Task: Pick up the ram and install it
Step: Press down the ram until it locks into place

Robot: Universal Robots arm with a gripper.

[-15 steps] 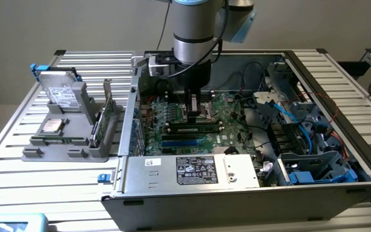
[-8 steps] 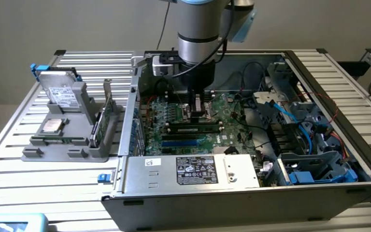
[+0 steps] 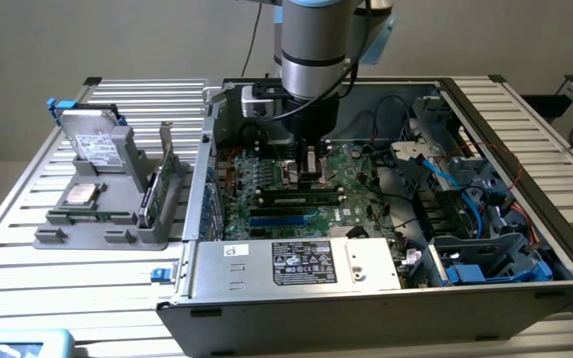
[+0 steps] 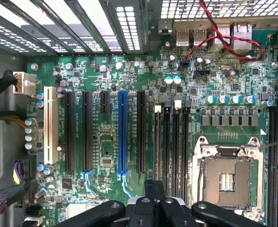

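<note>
While the computer case [image 3: 386, 298] stands open, the arm [image 3: 312, 45] reaches straight down into it, its gripper [image 3: 304, 176] fully closed on nothing, just beside the ram [image 3: 301, 199] seated in a motherboard slot.

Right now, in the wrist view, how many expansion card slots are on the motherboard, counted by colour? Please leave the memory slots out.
White expansion slot: 1
Blue expansion slot: 1
Black expansion slots: 4
Total: 6

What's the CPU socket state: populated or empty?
Empty. In the wrist view the CPU socket shows its bare contact field inside the metal frame, with no chip or cooler on it.
</note>
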